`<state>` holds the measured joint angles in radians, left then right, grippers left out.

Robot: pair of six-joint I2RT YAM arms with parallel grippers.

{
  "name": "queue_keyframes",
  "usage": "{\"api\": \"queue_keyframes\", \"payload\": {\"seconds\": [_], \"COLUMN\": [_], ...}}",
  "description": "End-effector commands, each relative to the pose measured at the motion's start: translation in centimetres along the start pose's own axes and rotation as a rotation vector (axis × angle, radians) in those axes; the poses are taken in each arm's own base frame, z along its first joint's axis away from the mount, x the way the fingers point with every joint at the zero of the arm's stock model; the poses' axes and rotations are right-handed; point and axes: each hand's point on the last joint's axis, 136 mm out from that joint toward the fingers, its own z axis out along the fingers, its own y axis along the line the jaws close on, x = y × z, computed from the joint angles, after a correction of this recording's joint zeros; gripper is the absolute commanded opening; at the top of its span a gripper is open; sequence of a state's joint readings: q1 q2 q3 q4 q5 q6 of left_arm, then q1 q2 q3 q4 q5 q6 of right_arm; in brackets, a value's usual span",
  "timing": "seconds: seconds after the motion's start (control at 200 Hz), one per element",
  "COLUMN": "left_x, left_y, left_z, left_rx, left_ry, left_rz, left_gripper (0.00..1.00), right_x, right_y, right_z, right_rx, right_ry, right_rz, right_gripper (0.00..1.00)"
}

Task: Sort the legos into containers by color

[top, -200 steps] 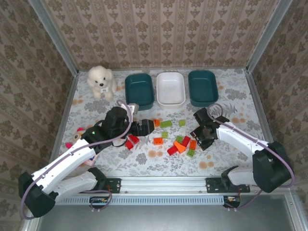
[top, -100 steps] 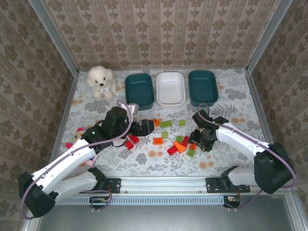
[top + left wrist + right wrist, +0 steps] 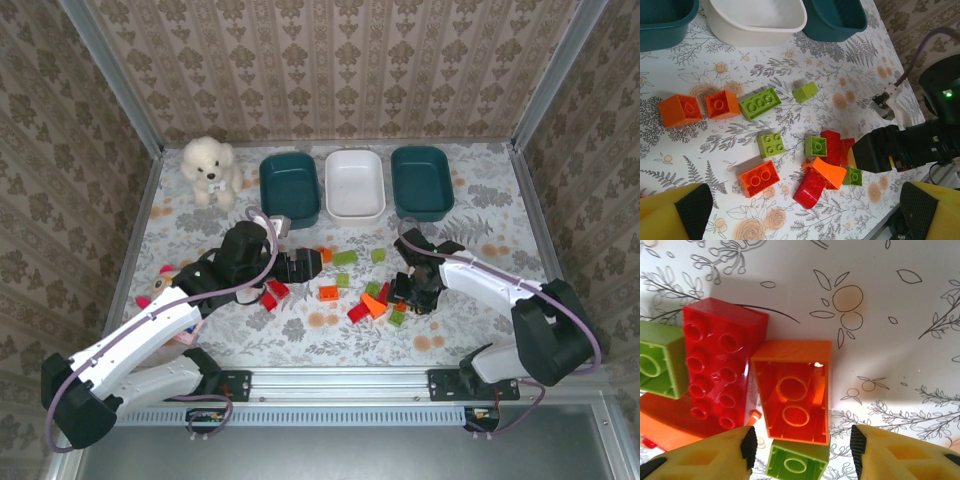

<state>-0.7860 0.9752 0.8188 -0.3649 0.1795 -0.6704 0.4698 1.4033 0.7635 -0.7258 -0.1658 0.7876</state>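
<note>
Red, orange and lime legos lie scattered mid-table, among them an orange brick [image 3: 328,293] and a green brick [image 3: 345,258]. Three containers stand at the back: a teal tub [image 3: 289,185], a white tub [image 3: 354,183] and a second teal tub [image 3: 421,181]. My left gripper [image 3: 300,265] hovers open over the bricks' left side, with nothing between its fingers [image 3: 687,210]. My right gripper [image 3: 408,295] is low over the right cluster. It is open, its pads [image 3: 747,447] either side of a lime brick [image 3: 797,464], not touching it. An upturned orange brick [image 3: 795,400] and a red brick [image 3: 720,365] lie just ahead.
A white plush dog [image 3: 209,170] sits at the back left. A pink-and-red doll toy [image 3: 160,285] lies by the left arm. Patterned walls close in three sides, and a metal rail [image 3: 340,380] runs along the near edge.
My right gripper has moved left and down onto the right cluster, and its jaws have narrowed a little. The left arm has hardly moved.
</note>
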Motion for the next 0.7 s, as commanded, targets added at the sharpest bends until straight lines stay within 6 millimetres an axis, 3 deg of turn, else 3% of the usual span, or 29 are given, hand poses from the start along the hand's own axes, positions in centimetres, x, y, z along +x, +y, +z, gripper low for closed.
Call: {"api": "queue_keyframes", "payload": {"seconds": [0.0,0.2,0.415,0.695], "left_x": [-1.0,-1.0,-1.0,-1.1], "left_y": [-1.4,-1.4,-1.6,-1.8], "left_z": [-0.7,-0.5,-0.3,0.4], "left_rx": [0.040,0.039,0.049,0.061], "left_ry": [-0.029,-0.028,-0.022,-0.009], "left_rz": [0.010,0.012,0.013,0.014], "left_gripper": [1.00,1.00,1.00,1.00], "right_x": [0.1,-0.3,-0.7,-1.9], "right_y": [-0.2,-0.9,-3.0,-3.2], "right_z": [0.7,0.9,0.9,1.0], "right_rx": [0.018,0.068,0.099,0.098], "right_ry": [0.015,0.013,0.011,0.001], "right_rz": [-0.016,-0.006,0.049,0.075], "right_gripper": [0.55,0.54,0.53,0.41]}}
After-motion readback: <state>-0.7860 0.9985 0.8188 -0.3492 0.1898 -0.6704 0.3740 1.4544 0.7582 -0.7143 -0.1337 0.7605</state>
